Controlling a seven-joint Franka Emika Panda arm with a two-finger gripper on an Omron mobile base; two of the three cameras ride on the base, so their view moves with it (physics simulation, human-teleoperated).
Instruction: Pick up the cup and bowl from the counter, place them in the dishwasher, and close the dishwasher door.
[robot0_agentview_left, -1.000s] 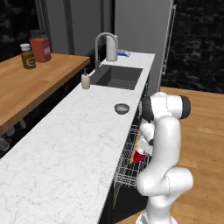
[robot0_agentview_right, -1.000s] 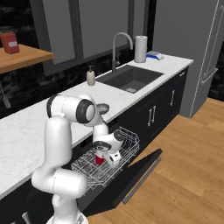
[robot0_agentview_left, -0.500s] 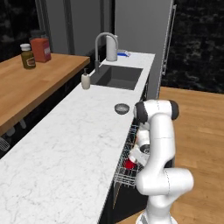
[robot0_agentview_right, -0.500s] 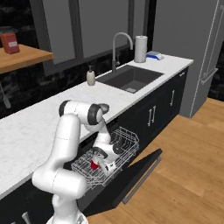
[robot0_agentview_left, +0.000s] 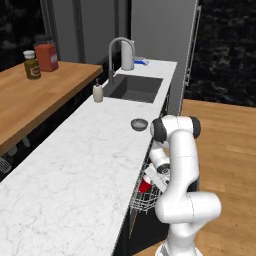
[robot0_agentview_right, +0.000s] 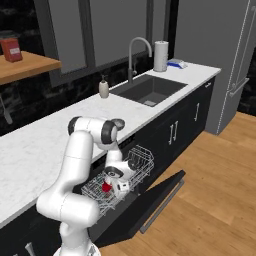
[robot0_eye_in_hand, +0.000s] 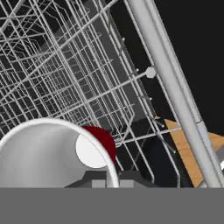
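The red cup (robot0_agentview_right: 106, 187) with its white inside (robot0_eye_in_hand: 52, 153) sits low in the silver wire rack (robot0_agentview_right: 137, 159) of the open dishwasher. My gripper (robot0_eye_in_hand: 112, 177) is shut on its rim, one finger inside and one outside. From the left, the gripper (robot0_agentview_left: 151, 180) and the cup (robot0_agentview_left: 145, 186) show just below the counter's edge, over the rack (robot0_agentview_left: 144, 201). The grey bowl (robot0_agentview_left: 139, 124) rests on the white marble counter (robot0_agentview_left: 75, 170) near its front edge, beside my arm's elbow; it also shows as the bowl (robot0_agentview_right: 118, 121). The dishwasher door (robot0_agentview_right: 150, 200) stands partly open at a slant.
A sink (robot0_agentview_left: 134, 88) with a faucet (robot0_agentview_left: 116, 47) and a soap dispenser (robot0_agentview_left: 98, 92) lies farther along the counter, with a white roll (robot0_agentview_right: 160, 55) behind it. A wooden shelf (robot0_agentview_left: 35, 97) carries a jar and a red canister. A grey fridge (robot0_agentview_right: 235, 65) stands at the far end.
The arm has carried the cup down and toward the near end of the rack. The gripper has stayed shut on it; the bowl has not moved.
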